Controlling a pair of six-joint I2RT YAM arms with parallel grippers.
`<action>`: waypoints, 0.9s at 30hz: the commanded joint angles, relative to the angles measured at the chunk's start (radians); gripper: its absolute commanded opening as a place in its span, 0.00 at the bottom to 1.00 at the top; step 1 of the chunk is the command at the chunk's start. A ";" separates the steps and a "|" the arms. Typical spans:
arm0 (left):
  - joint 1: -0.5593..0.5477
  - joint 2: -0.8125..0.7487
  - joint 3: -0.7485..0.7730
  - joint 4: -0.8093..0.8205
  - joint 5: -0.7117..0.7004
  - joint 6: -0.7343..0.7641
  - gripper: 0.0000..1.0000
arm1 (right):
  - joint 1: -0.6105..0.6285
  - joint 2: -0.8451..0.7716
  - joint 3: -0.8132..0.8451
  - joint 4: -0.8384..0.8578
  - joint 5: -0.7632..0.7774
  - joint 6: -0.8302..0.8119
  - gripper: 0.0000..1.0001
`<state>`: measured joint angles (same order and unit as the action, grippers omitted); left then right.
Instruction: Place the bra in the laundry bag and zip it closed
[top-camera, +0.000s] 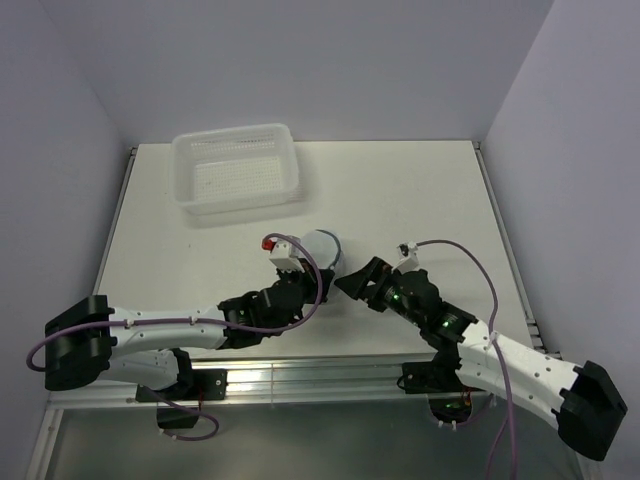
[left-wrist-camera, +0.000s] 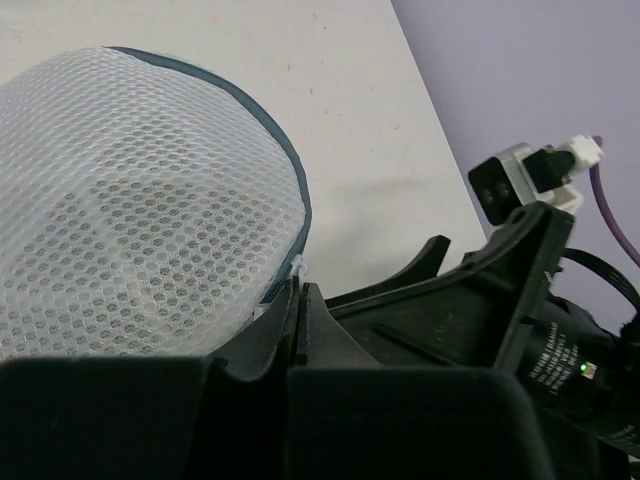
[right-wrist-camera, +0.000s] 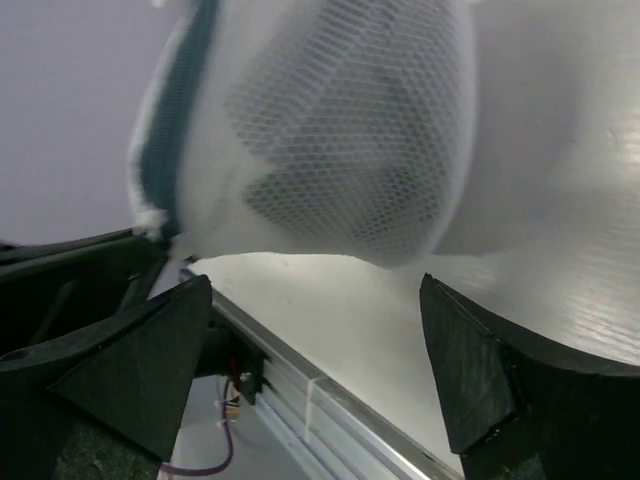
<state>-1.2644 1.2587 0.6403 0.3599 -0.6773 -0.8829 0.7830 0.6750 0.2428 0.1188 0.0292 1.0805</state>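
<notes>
Bag (top-camera: 322, 249) at desk (top-camera: 420, 190) centre, near side lifted off surface in right wrist view. Left jaws closed, pinching bag's dark zip rim (left-wrist-camera: 292, 180) from bag's 7 o'clock. Right jaws wide open at bag's 4 o'clock, near, not touching. Bra (right-wrist-camera: 330, 185) inside bag, dark patch through mesh. Basket (top-camera: 238, 168) at bag's 11 o'clock, well apart.

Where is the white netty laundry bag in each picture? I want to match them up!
Top view: the laundry bag sits near the middle of the white table.
Left wrist view: the laundry bag fills the left side, big and close.
Right wrist view: the laundry bag hangs at the top middle.
Shared landmark: the table shows in all three pictures.
</notes>
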 joint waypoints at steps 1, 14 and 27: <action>0.002 -0.004 0.024 0.047 0.041 0.004 0.00 | 0.005 0.061 0.026 0.146 0.003 0.000 0.89; 0.000 -0.055 -0.053 0.013 0.053 -0.039 0.00 | -0.048 0.302 0.131 0.274 0.012 -0.071 0.29; 0.002 -0.146 -0.094 -0.079 0.012 -0.027 0.00 | -0.160 0.268 0.188 0.237 -0.115 -0.162 0.26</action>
<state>-1.2598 1.1587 0.5587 0.3122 -0.6525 -0.9195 0.6498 0.9741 0.3721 0.3428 -0.0864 0.9806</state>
